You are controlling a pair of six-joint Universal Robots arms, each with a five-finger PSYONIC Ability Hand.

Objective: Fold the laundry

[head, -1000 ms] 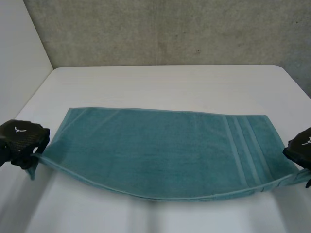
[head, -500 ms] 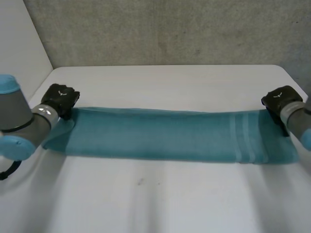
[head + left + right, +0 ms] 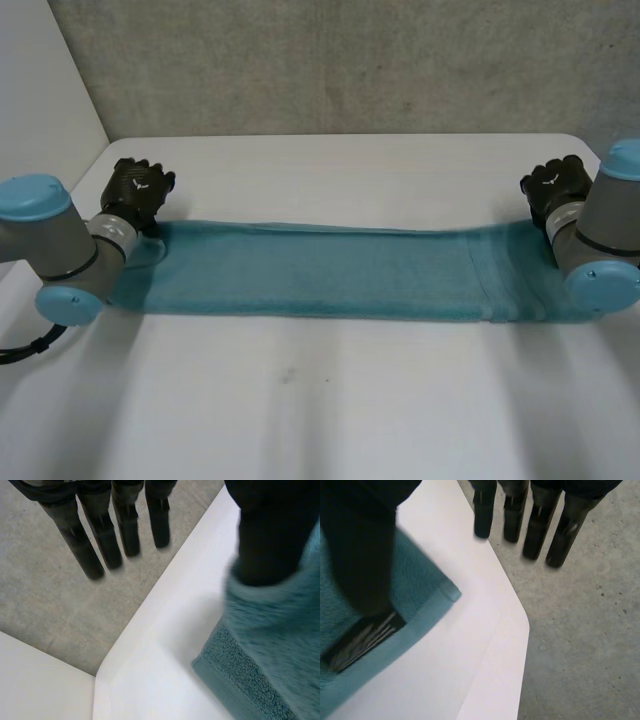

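While spread as a long folded strip across the white desk (image 3: pixel 330 400): teal terry towel (image 3: pixel 320 280). At its far corners, left hand (image 3: pixel 138 188) and right hand (image 3: pixel 553 188), small white emblem on the back of each (too small to read). Of the left, fingers (image 3: pixel 75 537) straight and spread above the desk, holding nothing, thumb against the towel corner. Of the right, fingers (image 3: pixel 539 525) equally straight, thumb over the towel's corner.

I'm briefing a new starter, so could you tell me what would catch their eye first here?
A teal towel, folded into a long strip, lies across the white table. The black left hand is at its far left corner and the right hand at its far right corner, both open.
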